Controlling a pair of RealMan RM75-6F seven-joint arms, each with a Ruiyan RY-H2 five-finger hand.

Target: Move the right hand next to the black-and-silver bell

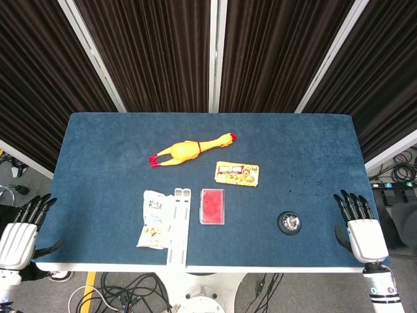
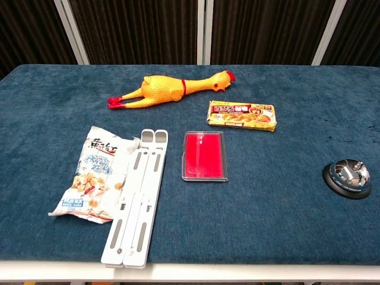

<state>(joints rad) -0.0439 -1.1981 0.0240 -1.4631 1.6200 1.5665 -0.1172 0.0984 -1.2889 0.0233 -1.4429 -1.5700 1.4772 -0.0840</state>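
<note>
So far the task looks barely begun. Taking the bell as the landmark: it sits on the blue tabletop toward the near edge, a black base with a shiny silver dome, standing upright with nothing touching it. The right robot hand is off to the bell's right, over the right edge of the tabletop, with a clear stretch of blue cloth between the two. Its fingers are spread apart and pointing away from the robot, and it holds nothing. The chest view shows the bell at the right side of its picture but no robot hand at all.

Left of the bell lies a flat red case, and farther left a white folding stand with a snack bag just beside it. Beyond the bell and to its left are a yellow box and, farther still, a rubber chicken. The left robot hand is far to the bell's left, past the tabletop's left edge, fingers apart and empty.

What is left, as I judge it, is nearly everything: the right robot hand has to travel leftward over the tabletop and settle just beside the bell, without knocking it.
</note>
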